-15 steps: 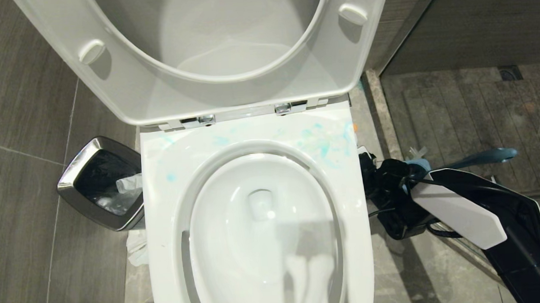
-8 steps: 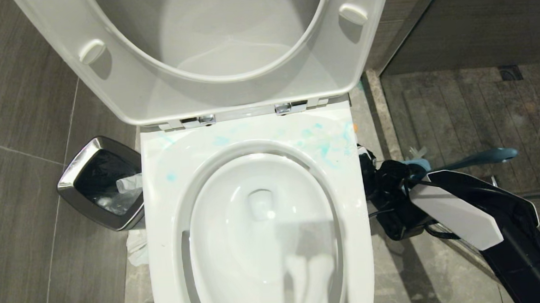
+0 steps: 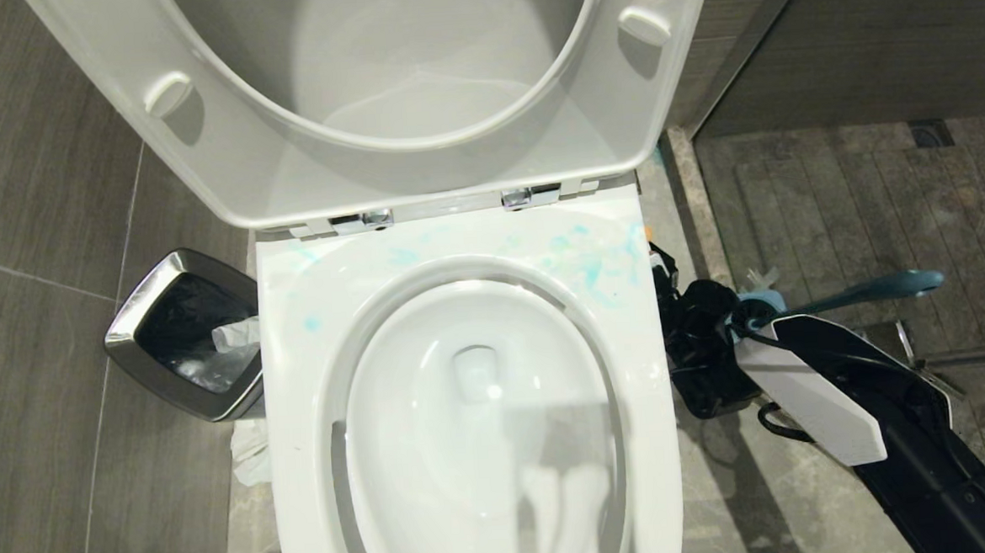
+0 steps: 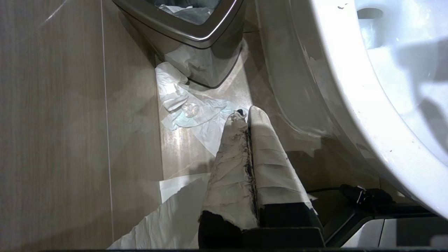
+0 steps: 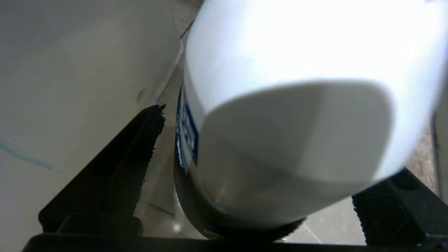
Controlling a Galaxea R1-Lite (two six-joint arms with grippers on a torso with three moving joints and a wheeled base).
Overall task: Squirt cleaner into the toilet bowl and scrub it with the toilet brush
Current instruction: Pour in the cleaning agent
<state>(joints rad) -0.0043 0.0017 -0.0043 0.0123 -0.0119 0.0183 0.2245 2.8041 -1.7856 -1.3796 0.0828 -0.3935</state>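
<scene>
The white toilet bowl (image 3: 295,363) fills the middle of the head view, seat and lid raised, with blue-teal smears (image 3: 593,263) on its back rim. My right gripper (image 3: 666,288) is low beside the bowl's right side. In the right wrist view the white cleaner (image 5: 287,105) stands between the open right gripper (image 5: 259,182), and floor shows in the gaps on both sides. The slate-blue handle of the toilet brush (image 3: 872,289) sticks out behind my right arm, its head hidden. My left gripper (image 4: 245,115) is shut and empty above the floor left of the bowl (image 4: 350,87).
A steel-rimmed waste bin (image 3: 179,335) stands left of the toilet, also seen as the bin (image 4: 189,28). Crumpled tissue (image 4: 189,108) lies on the floor by it. A stone threshold (image 3: 691,199) and a metal door rail (image 3: 969,357) border the shower on the right.
My right forearm has swung down and to the left in the head view, uncovering the metal rail behind it. The wrist has shifted slightly towards the back of the toilet.
</scene>
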